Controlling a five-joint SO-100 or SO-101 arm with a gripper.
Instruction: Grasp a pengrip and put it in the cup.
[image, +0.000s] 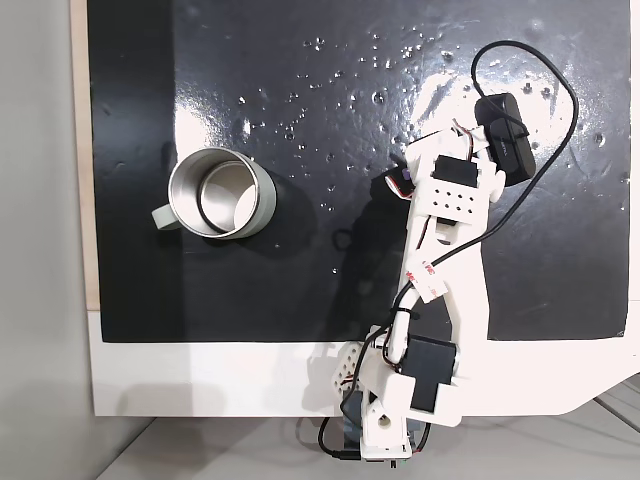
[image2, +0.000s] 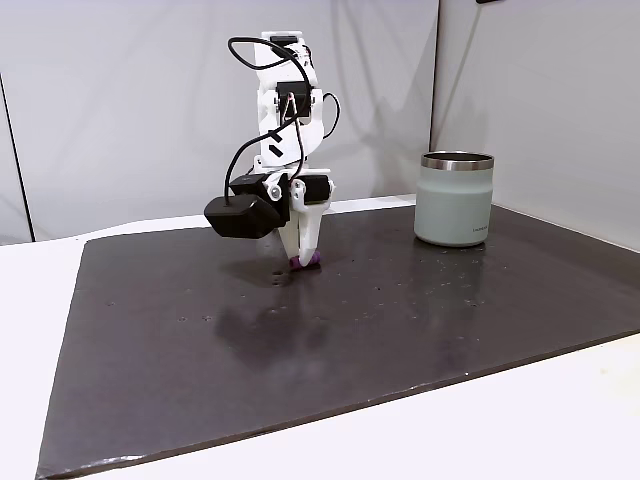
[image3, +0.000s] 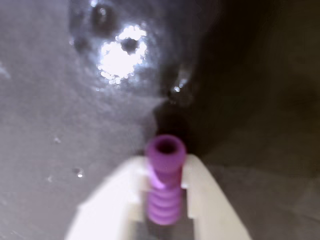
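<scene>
Nearest the lens in the wrist view we find one pengrip (image3: 164, 180), purple and ribbed, its hollow end pointing to twelve o'clock, pinched between the two white fingers (image3: 210, 200) of our gripper (image3: 162, 202). We judge the claw closed on the pengrip, with the dark mat (image3: 60, 100) right behind it, so it has hardly left the surface, if at all. To do this step well we should hold the squeeze steady: the piece looks soft and ribbed, and we guess it could twist or pop out if we loosen or jerk.

From the side-on fixed view we count one arm (image2: 285, 110), one cup (image2: 455, 198) and a purple speck of the pengrip (image2: 306, 262) at the fingertips, low on the mat (image2: 300, 360). The cup stands at roughly three o'clock from the gripper (image2: 306, 258), well apart. We should lift straight up first, clear the rim, then travel across.

Looking down in the other fixed view, we count one cup (image: 220, 192) at nine o'clock from the arm (image: 440, 260), its pale handle (image: 163, 217) towards eight o'clock. Its shiny inside looks empty. We cannot see the claw's tips from above. Releasing over the cup's middle looks safest.
</scene>
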